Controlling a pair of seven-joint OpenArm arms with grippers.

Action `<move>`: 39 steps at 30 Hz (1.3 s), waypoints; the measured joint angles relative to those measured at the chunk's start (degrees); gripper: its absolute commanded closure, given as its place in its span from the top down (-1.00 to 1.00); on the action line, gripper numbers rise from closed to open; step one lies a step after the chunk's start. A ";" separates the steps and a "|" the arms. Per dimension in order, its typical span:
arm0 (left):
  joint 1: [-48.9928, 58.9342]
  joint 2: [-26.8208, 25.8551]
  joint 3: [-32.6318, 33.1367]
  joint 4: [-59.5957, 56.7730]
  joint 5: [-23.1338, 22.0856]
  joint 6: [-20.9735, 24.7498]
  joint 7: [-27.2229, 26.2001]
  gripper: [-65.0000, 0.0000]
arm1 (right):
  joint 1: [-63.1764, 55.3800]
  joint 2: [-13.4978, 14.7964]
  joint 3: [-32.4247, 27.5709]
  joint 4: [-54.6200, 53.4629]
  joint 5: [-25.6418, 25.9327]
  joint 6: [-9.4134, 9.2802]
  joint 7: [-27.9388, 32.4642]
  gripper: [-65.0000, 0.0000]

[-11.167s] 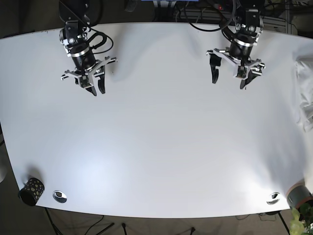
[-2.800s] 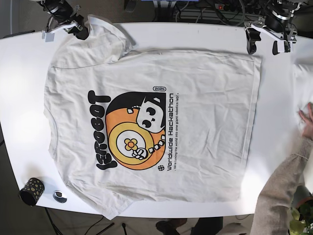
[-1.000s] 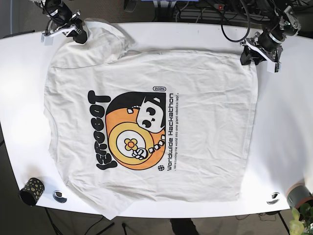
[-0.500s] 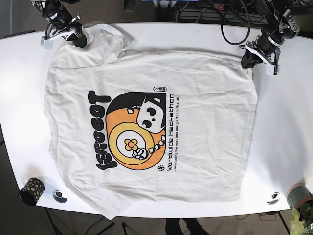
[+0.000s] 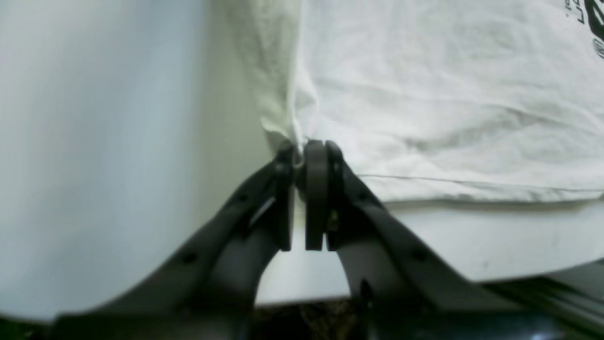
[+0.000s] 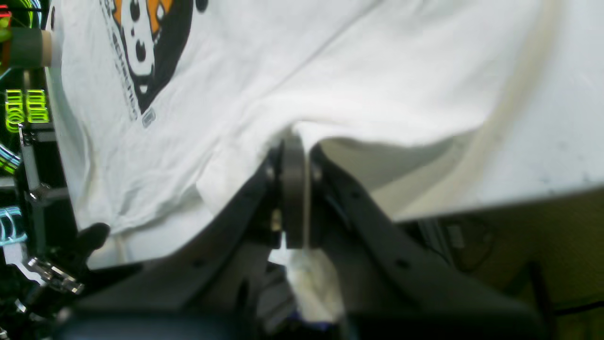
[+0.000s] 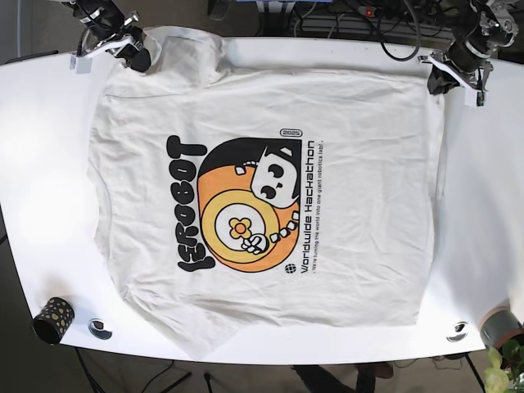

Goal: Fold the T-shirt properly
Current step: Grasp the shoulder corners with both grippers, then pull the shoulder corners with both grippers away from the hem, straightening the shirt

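A cream cotton T-shirt (image 7: 270,196) is lying spread face up across the smooth white table (image 7: 41,164), its weave softly rumpled with shallow creases running through the body. The printed graphic (image 7: 246,205) is showing in flat, glossy orange and black: a rounded swirl with a cartoon face, thick block lettering along one side and a thin line of small text along the other.

At the far corner on the base view's right, the left gripper (image 5: 302,156) is pinching the shirt's hem corner, its dark matte fingers pressed together with a little tuft of fabric bunching up between the rounded pads (image 5: 315,165). The hem seam is trailing away from it as a fine stitched line.

At the opposite far corner, the right gripper (image 6: 293,156) is clamping a fold of cloth near the sleeve, fingers drawn tight on it, and the fabric is draping over the tips in a soft tent.

A small speckled black cup (image 7: 53,319) is standing at the table's near edge, clear of the shirt.
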State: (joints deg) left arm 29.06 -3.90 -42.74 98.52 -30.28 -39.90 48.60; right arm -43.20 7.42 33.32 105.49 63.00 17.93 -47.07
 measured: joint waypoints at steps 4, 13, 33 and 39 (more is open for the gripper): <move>1.62 -0.17 -2.34 0.35 -0.07 -0.02 0.00 -1.00 | -2.93 -1.60 0.24 2.95 -0.22 0.02 0.28 -1.00; 4.09 -0.50 -5.81 0.87 0.26 -0.02 0.35 -1.00 | -7.93 -2.01 0.09 8.00 0.00 0.07 -0.13 -1.00; -14.71 0.70 -1.62 12.96 0.20 -0.04 11.87 -1.00 | 8.70 -1.18 -0.04 7.98 3.10 0.07 -3.69 -1.00; -18.45 0.48 -1.99 12.94 0.74 -0.07 12.11 -1.00 | 12.74 -0.59 0.00 6.32 2.03 -0.04 -3.72 -1.00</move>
State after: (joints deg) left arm 10.61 -3.42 -44.73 111.46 -29.54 -39.97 60.71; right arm -30.46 6.83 33.32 111.81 65.04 17.89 -50.78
